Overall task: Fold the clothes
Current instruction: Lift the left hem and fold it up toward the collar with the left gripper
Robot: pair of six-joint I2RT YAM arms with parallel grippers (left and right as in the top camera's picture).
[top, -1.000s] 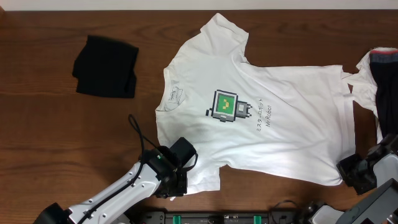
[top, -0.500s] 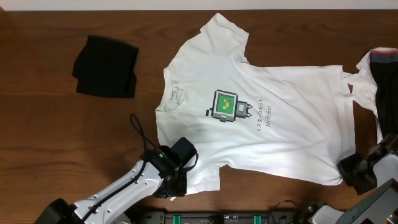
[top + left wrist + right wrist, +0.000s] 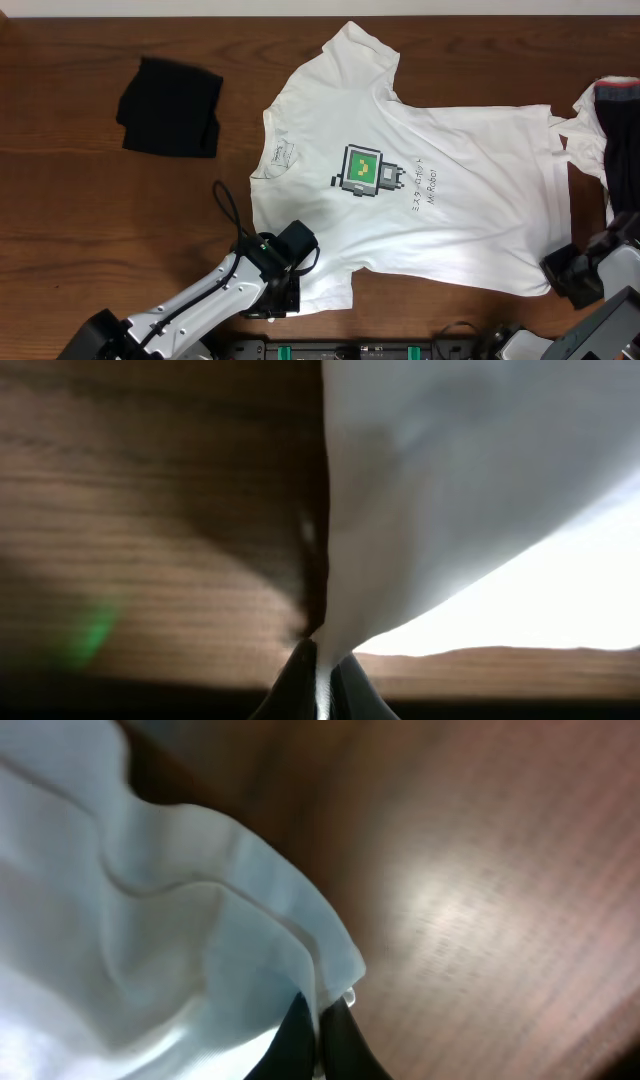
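Note:
A large white T-shirt (image 3: pixel 420 190) lies flat across the wooden table, pixel print facing up. My left gripper (image 3: pixel 285 300) sits at the near left sleeve and is shut on its white cloth (image 3: pixel 420 500), which rises from between the dark fingertips (image 3: pixel 295 685). At the shirt's near right hem corner my right gripper (image 3: pixel 560 275) is shut on the folded edge of the cloth (image 3: pixel 200 940), pinched between both fingertips (image 3: pixel 290 1030). A folded black garment (image 3: pixel 170 105) lies at the far left. A white-and-dark garment (image 3: pixel 610 130) lies at the right edge.
Bare wooden tabletop (image 3: pixel 80 230) lies left of the shirt and along the near edge. A black cable (image 3: pixel 225 205) loops up from my left arm. Dark equipment (image 3: pixel 360 350) lines the front edge of the table.
My left gripper has closed on the sleeve cloth and its arm has shifted slightly. The right gripper has stayed shut on the hem corner.

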